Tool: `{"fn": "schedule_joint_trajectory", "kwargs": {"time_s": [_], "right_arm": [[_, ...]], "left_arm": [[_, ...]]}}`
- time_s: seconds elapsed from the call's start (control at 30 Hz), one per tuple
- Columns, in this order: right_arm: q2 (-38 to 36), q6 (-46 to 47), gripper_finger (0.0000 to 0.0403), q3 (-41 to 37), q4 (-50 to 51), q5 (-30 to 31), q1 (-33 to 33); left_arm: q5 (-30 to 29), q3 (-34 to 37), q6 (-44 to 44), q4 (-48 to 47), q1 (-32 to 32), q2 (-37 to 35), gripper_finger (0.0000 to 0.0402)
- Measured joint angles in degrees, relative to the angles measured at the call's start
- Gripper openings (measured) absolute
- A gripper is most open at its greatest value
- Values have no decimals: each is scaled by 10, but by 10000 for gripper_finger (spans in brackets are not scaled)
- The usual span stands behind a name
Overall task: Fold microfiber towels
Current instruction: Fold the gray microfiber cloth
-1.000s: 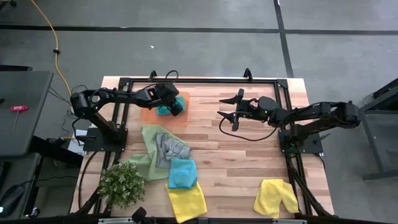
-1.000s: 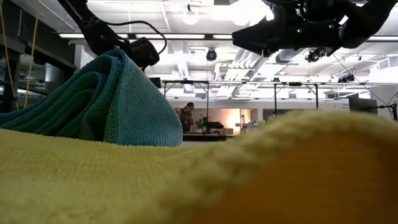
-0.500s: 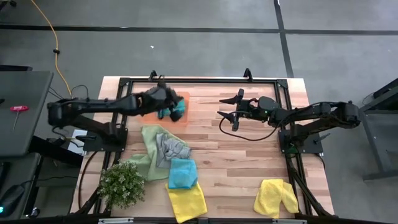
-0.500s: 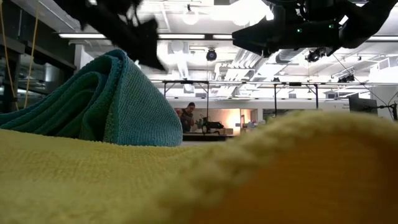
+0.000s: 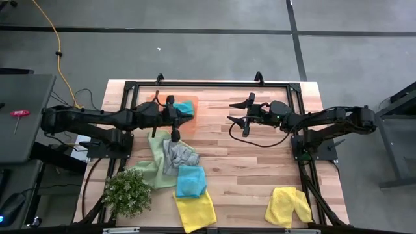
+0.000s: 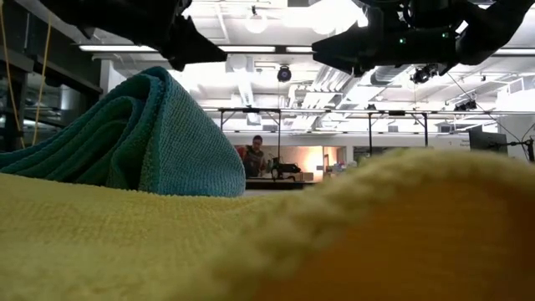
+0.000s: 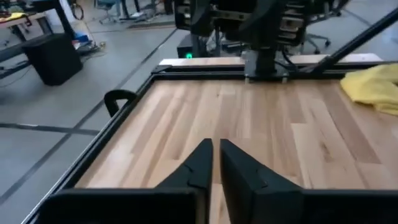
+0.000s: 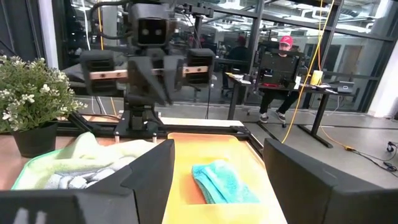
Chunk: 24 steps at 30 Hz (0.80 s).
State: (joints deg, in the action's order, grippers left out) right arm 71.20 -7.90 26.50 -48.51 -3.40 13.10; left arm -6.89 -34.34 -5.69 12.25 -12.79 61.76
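The left claw point(image 5: 174, 135), nearly clenched and empty, could snag the grey towel point(image 5: 179, 155) at centre left. The right claw point(image 5: 242, 115) waits released at upper centre.

Both arms are showing dark, almost black links with rounded joint housings. The left tool point(image 7: 215, 163) is ending in two black wedge-shaped fingers point(image 7: 196, 165) with flat faces. The right tool point(image 5: 242, 114) is carrying two broad, dark fingers point(image 8: 148, 169) with slanted edges. A thin black cable is looping under the right arm near its wrist, and small green lights are glowing on its housing in the low view.
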Motion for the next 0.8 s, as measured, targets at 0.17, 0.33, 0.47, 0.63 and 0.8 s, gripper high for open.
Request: {"fn": "schedule_joint_trajectory", "kwargs": {"time_s": [0.17, 0.33, 0.47, 0.63, 0.8], "right_arm": [[0, -1, 236, 0, 0, 0, 0], [0, -13, 236, 0, 0, 0, 0], [0, -11, 236, 0, 3, 0, 0], [0, 3, 236, 0, 8, 0, 0], [0, 5, 236, 0, 21, 0, 0]], "left_arm": [[-1, -45, 1, -62, 52, 33, 94], [-14, -149, 22, -273, 139, 86, 167], [-53, -232, 72, -467, 224, 141, 204], [-104, -275, 107, -570, 318, 193, 213], [-126, -276, 133, -587, 376, 222, 213]]}}
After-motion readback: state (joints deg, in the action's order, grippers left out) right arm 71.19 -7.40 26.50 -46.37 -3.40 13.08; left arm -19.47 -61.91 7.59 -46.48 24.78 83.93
